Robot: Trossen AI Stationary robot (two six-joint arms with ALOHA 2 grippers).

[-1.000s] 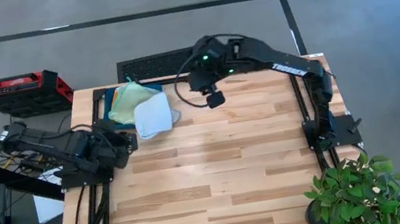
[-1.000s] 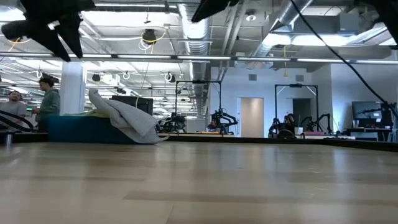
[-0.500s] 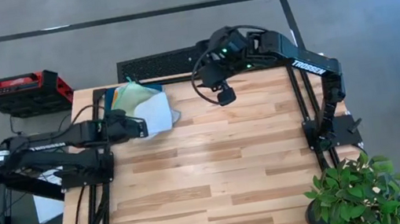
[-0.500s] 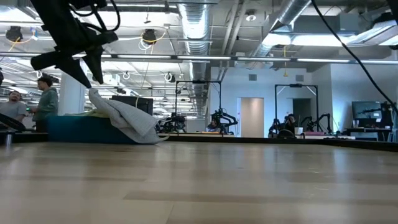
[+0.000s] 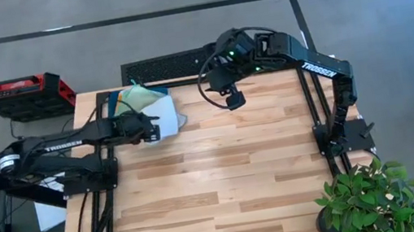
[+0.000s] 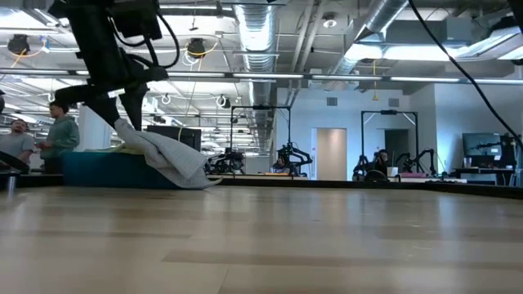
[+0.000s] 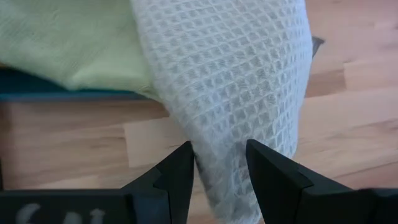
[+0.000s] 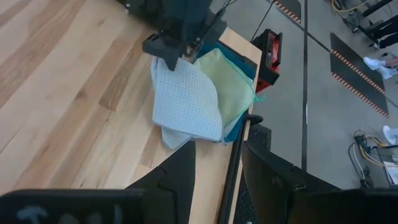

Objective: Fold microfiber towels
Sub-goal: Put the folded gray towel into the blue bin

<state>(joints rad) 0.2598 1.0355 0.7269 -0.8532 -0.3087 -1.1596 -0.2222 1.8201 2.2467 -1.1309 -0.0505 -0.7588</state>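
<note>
Closest in, lots of bare wooden table [image 5: 227, 195], with a leafy green plant [image 5: 371, 198] at the near right corner.

Farther back on the left side, the left gripper [image 7: 221, 152], reaching in low from the left edge of the table. Two dark fingers [image 7: 177, 171] partly open, one on each side of the hanging edge of the pale grey towel [image 7: 230, 81]. Cloth between the fingers, not pinched tight. Nothing lifted.

That grey towel lying in a soft heap, half on the dark teal tray [image 5: 113, 105] and half spilling down onto the wood. Bumpy little squares all over it. Just behind it, on the tray, the light green towel [image 5: 137, 98], touching the grey one and partly under it. Tray sitting at the far left corner of the table.

Over to the right of the towels, the right gripper [image 5: 235, 100], up in the air above the far middle of the table. Fingers apart, holding nothing.

Past the table's far left corner, a red box [image 5: 31, 93]. Far off in the big room, people [image 6: 61, 135] standing.
</note>
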